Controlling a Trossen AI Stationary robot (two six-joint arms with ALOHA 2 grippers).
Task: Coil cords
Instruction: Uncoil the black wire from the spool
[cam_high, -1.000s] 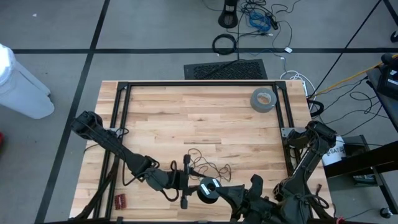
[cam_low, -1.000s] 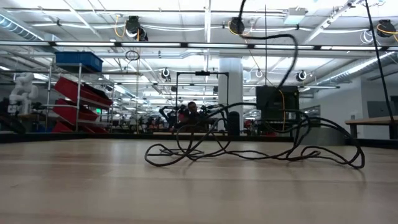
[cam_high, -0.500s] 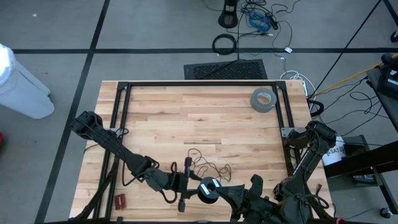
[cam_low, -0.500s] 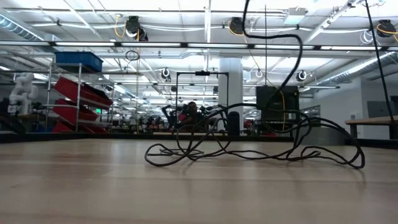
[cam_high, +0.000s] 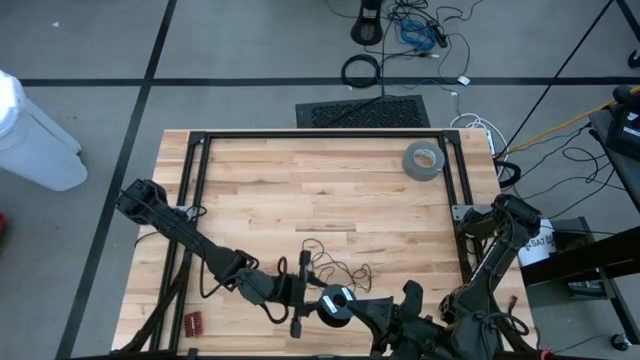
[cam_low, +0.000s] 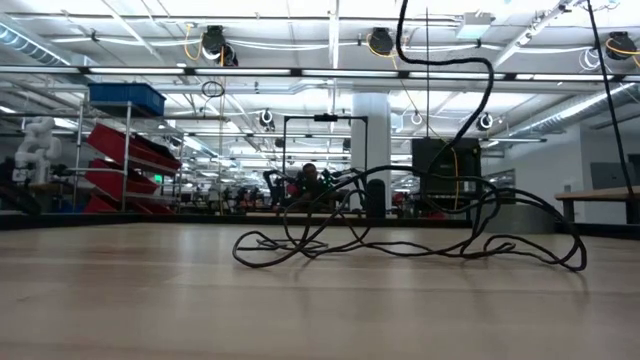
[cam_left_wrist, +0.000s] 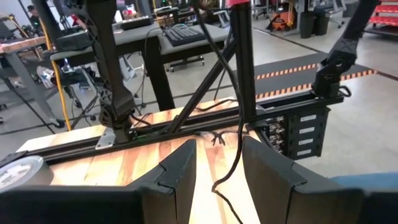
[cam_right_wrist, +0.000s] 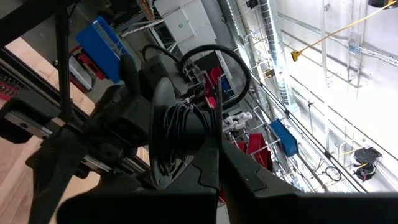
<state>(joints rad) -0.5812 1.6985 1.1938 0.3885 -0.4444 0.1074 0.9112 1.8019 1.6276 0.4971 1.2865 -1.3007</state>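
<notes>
High view: cord (cam_high: 335, 265), thin, limp, light, tangle-prone, near table (cam_high: 300, 180) front edge; left gripper (cam_high: 300, 293) part-open astride one strand; right gripper (cam_high: 338, 303) closed on the cord spool's flange; grasp a free strand.

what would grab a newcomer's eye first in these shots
Probably the thin black cord, lying in a loose tangle on the wooden table near its front edge, with one strand rising out of the low view's top. Next, the two dark arms crowding that front edge, the left end effector beside the tangle. A grey tape roll sits alone near the far right corner.
</notes>
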